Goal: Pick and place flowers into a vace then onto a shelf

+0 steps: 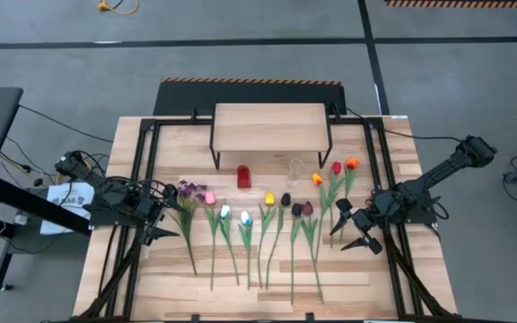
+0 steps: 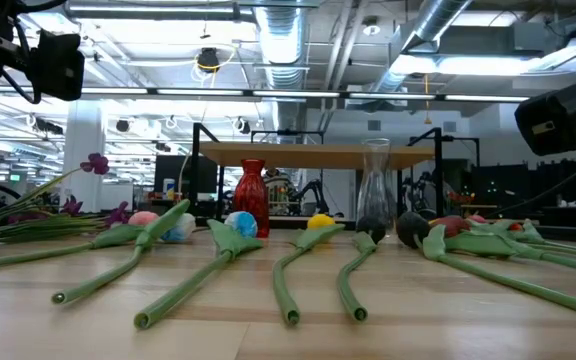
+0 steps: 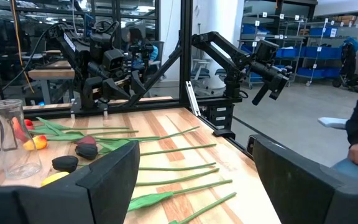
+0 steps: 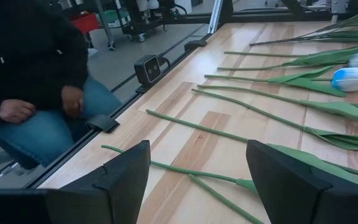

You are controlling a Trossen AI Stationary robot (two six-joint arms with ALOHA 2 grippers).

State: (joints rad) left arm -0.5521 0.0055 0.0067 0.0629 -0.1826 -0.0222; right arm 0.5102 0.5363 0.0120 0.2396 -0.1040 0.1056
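Several long-stemmed flowers point(image 1: 267, 224) lie flat in a row across the middle of the table, heads toward the far edge, stems toward the near edge. A red vase point(image 1: 243, 177) and a clear glass vase point(image 1: 294, 170) stand upright just beyond them, in front of the shelf point(image 1: 270, 126) at the far middle. My left gripper point(image 1: 169, 213) hovers open at the row's left end, beside the purple sprigs point(image 1: 187, 190). My right gripper point(image 1: 348, 231) hovers open at the right end, near the red and orange tulips point(image 1: 336, 168). Nothing sits between either pair of fingers point(image 3: 104, 180) point(image 4: 284, 174).
Black frame rails point(image 1: 137, 179) run along both sides of the table. A person in a dark top and jeans point(image 4: 36, 74) sits just off the near edge. Bare planks point(image 1: 267, 301) lie between the stem ends and the near edge. Other robot arms point(image 3: 241, 62) stand beyond the table.
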